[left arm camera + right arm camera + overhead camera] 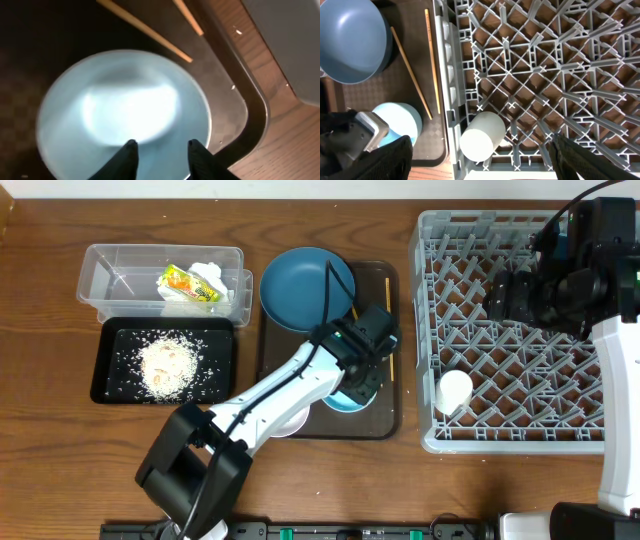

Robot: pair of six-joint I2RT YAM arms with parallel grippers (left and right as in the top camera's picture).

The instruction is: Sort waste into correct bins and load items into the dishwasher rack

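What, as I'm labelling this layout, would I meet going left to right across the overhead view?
food scraps → plate → chopsticks → cup

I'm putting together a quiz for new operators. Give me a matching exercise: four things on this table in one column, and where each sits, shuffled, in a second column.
1. small white cup
2. snack wrapper
3. rice scraps
4. light blue bowl

A. in the black tray
B. on the brown tray
C. in the dishwasher rack
D. in the clear tub

Pairs: 1-C, 2-D, 3-A, 4-B
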